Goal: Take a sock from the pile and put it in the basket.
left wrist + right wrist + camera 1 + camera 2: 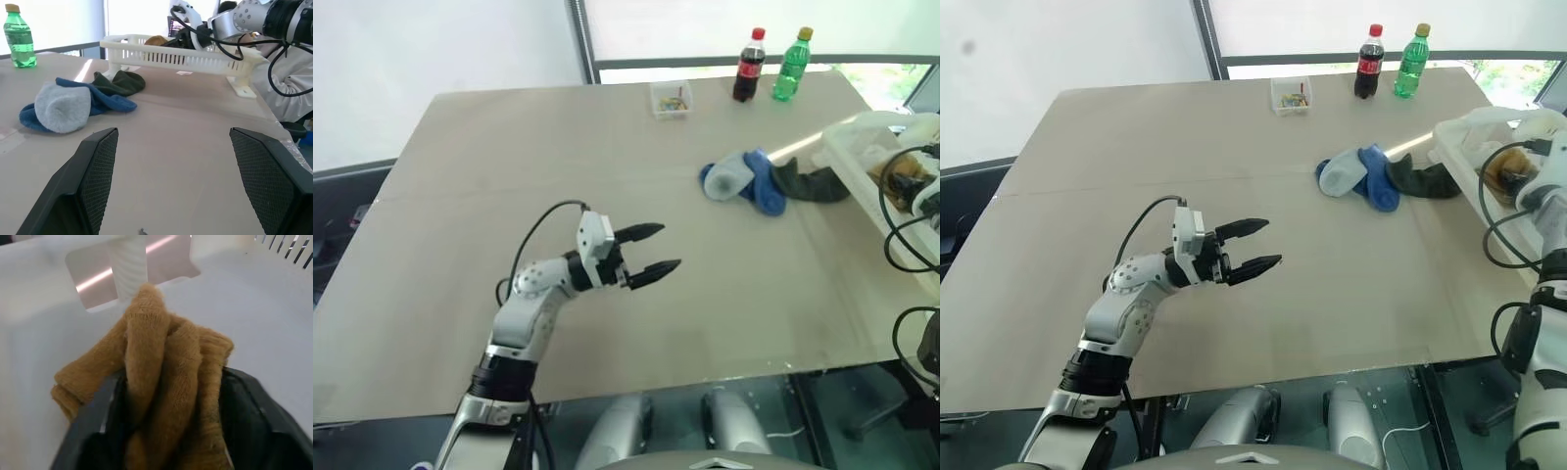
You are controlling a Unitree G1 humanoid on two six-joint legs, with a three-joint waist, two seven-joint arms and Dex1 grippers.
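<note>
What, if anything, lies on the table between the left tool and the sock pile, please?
Nothing: bare table separates the left tool from the pile, shown in both eye views and the left wrist view.

Left tool agape, level.

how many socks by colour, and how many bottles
pale sock: 1
blue sock: 1
dark sock: 1
mustard sock: 1
bottles, cola and green: 2
total: 6
</note>
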